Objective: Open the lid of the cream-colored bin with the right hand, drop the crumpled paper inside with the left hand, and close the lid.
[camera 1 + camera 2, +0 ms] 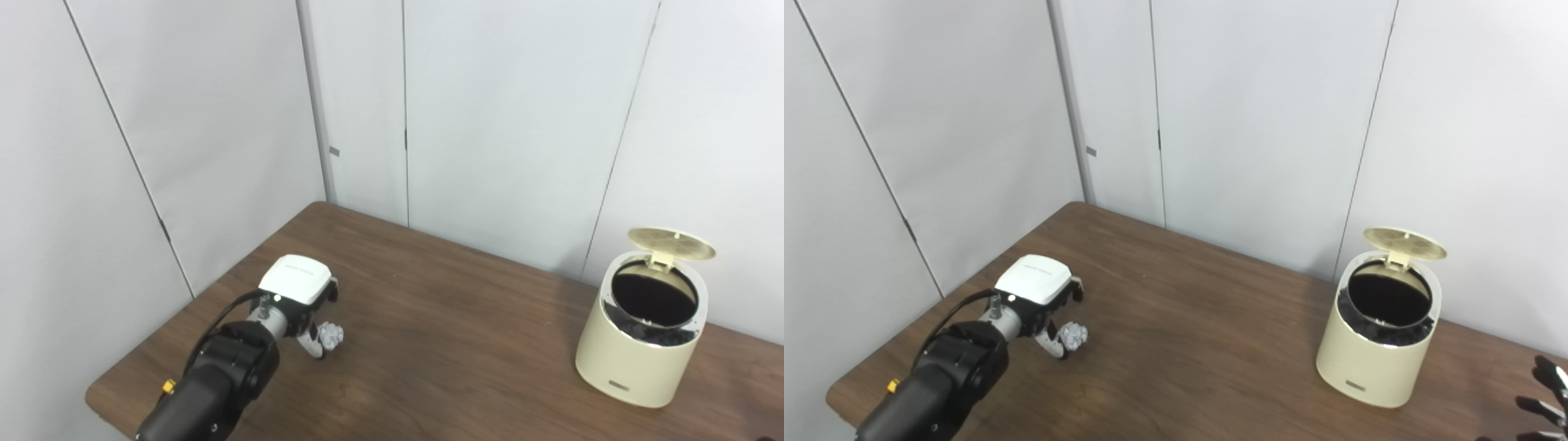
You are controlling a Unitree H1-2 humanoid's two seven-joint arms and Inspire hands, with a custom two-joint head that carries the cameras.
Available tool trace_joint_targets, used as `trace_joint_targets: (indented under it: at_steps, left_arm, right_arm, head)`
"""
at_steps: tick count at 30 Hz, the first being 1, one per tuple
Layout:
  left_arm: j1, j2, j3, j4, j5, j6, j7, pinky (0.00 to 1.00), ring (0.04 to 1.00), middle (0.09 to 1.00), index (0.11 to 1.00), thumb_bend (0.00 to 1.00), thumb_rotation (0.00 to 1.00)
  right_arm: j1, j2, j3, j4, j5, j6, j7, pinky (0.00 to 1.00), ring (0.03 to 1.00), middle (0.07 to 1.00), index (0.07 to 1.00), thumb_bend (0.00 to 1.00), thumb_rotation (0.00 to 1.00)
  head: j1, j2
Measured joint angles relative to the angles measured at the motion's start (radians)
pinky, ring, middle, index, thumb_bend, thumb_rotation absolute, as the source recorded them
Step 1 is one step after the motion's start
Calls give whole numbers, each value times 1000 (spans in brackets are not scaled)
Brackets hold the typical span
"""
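Observation:
The cream-colored bin (637, 355) stands at the right of the wooden table, its round lid (672, 242) tipped up at the back and its dark inside showing. It also shows in the right eye view (1375, 361). The crumpled paper (331, 335) lies on the table at the left. My left hand (300, 300) hovers just over it, white back up, thumb (311, 346) against the paper's near side, fingers not closed on it. My right hand (1546, 398) shows only in the right eye view's bottom right corner, fingers spread, holding nothing, to the right of the bin.
The brown table (441, 343) runs from the left corner to the right edge of view. Grey partition walls (490, 122) stand close behind it and to the left. The table's near left edge (98, 398) lies beside my left arm.

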Motion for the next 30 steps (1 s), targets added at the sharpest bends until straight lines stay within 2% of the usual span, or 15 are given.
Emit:
trace_joint_targets:
  at_steps: [5, 16, 19, 22, 25, 26, 27, 28, 30]
  left_arm:
    - [0, -6, -6, 32, 0, 0, 17, 506, 614, 671, 699, 858, 183]
    - [0, -6, -5, 65, -23, 8, 61, 545, 651, 659, 701, 865, 178]
    - [0, -5, -8, 83, -22, 8, 85, 535, 636, 638, 691, 862, 183]
    - [0, -2, -8, 101, -27, 8, 108, 516, 620, 633, 675, 848, 153]
    - [1, 0, -9, 124, -50, 5, 145, 478, 580, 584, 643, 840, 112]
    - [2, 2, -10, 132, -64, 4, 161, 473, 564, 568, 625, 825, 94]
    - [2, 4, -11, 137, -72, 3, 170, 466, 553, 560, 561, 677, 81]
    - [2, 6, -13, 143, -81, 2, 180, 446, 531, 510, 542, 602, 41]
    - [2, 11, -16, 156, -105, -2, 203, 413, 489, 457, 526, 539, 8]
  right_arm:
    - [0, -3, -6, 0, 2, 0, 0, 599, 810, 930, 932, 907, 554]
    - [0, -3, -9, -11, 5, 2, 0, 571, 799, 920, 920, 917, 564]
    - [1, -5, -11, -14, 5, 3, 1, 560, 799, 919, 921, 928, 582]
    - [2, -5, -15, -28, 6, 4, 4, 546, 794, 914, 919, 927, 585]
    - [2, -5, -16, -29, 6, 4, 8, 530, 785, 908, 913, 918, 586]
    - [3, -5, -16, -29, 6, 4, 9, 516, 782, 907, 912, 919, 590]
    - [3, -5, -17, -29, 6, 4, 9, 510, 781, 906, 911, 919, 592]
    - [3, -5, -17, -29, 6, 4, 9, 506, 780, 904, 911, 917, 591]
    - [3, -5, -18, -29, 6, 4, 9, 492, 776, 901, 910, 919, 597]
  head:
    - [0, 3]
    - [-8, 12]
    - [-8, 15]
    - [-8, 20]
    - [-9, 25]
    - [-9, 25]
    - [-11, 26]
    - [-11, 28]
    - [-12, 28]
